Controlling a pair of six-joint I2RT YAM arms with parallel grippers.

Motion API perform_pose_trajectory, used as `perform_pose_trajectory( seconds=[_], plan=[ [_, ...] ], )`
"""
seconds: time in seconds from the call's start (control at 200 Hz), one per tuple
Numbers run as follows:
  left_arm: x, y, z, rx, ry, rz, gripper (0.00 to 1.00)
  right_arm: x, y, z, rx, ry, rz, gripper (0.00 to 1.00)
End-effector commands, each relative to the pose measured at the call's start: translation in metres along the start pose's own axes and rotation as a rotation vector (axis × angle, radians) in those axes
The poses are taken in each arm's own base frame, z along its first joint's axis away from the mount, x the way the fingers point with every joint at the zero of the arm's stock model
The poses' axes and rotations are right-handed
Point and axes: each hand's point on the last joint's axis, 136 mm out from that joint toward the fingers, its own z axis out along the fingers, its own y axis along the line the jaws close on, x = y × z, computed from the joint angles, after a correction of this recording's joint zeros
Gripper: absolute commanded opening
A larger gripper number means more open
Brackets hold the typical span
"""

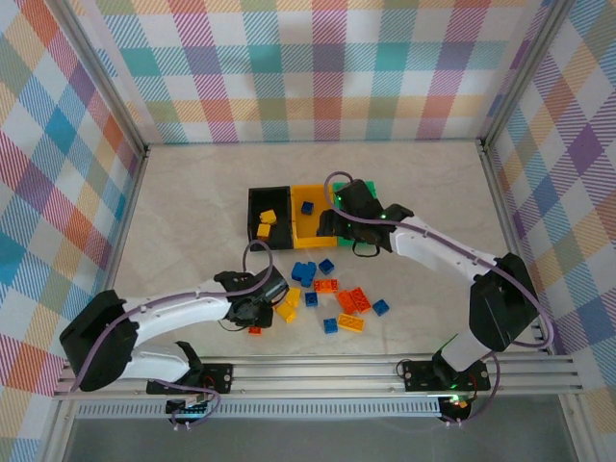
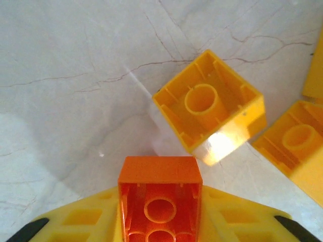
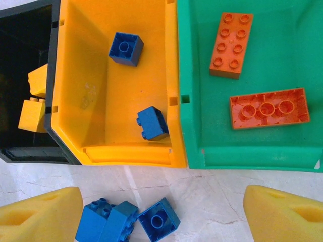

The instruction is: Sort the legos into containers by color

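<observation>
Legos (image 1: 353,300) cluster centrally, worktop (image 1: 192,192) bare toward every wall (image 1: 308,67); left tool (image 2: 160,224) grips an orange brick (image 2: 159,174) (right tool (image 3: 164,214) gapes at bins' (image 3: 91,60) near rim).

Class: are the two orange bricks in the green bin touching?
Apart. Right wrist view: green bin floor shows between studded brick and upturned brick.

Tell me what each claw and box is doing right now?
Left gripper, shut on an orange brick.
Right gripper, open, holding nothing.
Black box, open, two yellow bricks inside.
Yellow box, open, two blue bricks inside.
Green box, open, two orange bricks inside.
</observation>
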Motion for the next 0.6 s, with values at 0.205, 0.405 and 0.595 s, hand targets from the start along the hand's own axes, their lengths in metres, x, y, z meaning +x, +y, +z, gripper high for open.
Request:
perform_pose_trajectory(
  seconds=[0.205,0.405,0.595],
  plan=[
    [-0.076,-0.045,-0.065,0.11,-0.179,0.03,0.3,0.007,-0.049,-0.029,0.097,-0.065,0.103,0.84],
    [-0.159,-0.115,-0.072,0.186,-0.261,0.079,0.26,0.028,-0.094,-0.044,0.164,-0.074,0.186,0.85],
    [-0.236,-0.172,-0.075,0.235,-0.327,0.114,0.25,0.046,-0.107,-0.048,0.181,-0.048,0.195,0.85]
  ],
)
